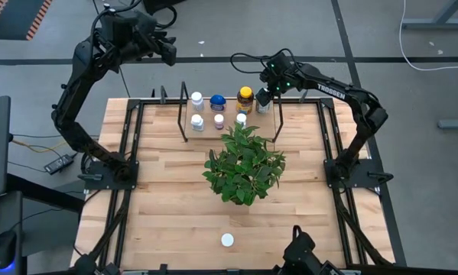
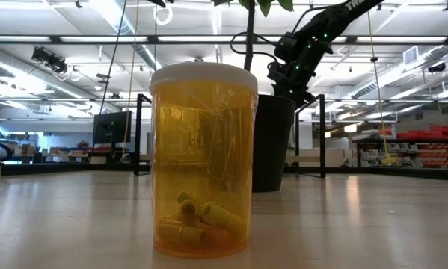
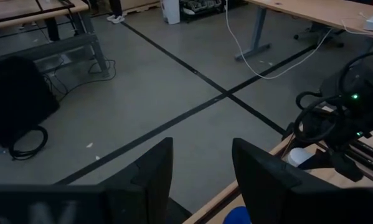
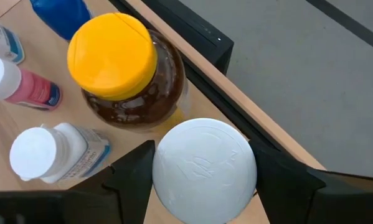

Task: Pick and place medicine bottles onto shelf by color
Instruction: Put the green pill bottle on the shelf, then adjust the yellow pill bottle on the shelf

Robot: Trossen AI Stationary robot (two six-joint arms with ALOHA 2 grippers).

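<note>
Place: robotics lab or workshop | Evidence: concrete floor [image 1: 213, 30] with tape lines, exposed ceiling lights [image 2: 74, 37] (industrial), workbenches [image 3: 311, 12]

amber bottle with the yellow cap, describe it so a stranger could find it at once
Start at the potted plant mid-table and look to the far edge, where bottles cluster in the black wire shelf. The amber bottle stands beside the blue one; only it has a yellow cap.

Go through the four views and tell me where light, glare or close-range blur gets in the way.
High view: even light, no glare on the wooden table. Low view: bright ceiling strips backlight the amber bottle, which fills the middle; the plant pot behind is a dark silhouette. Left wrist view: dim, left gripper blurred. Right wrist view: white cap between the right gripper's fingers slightly washed out.
</note>
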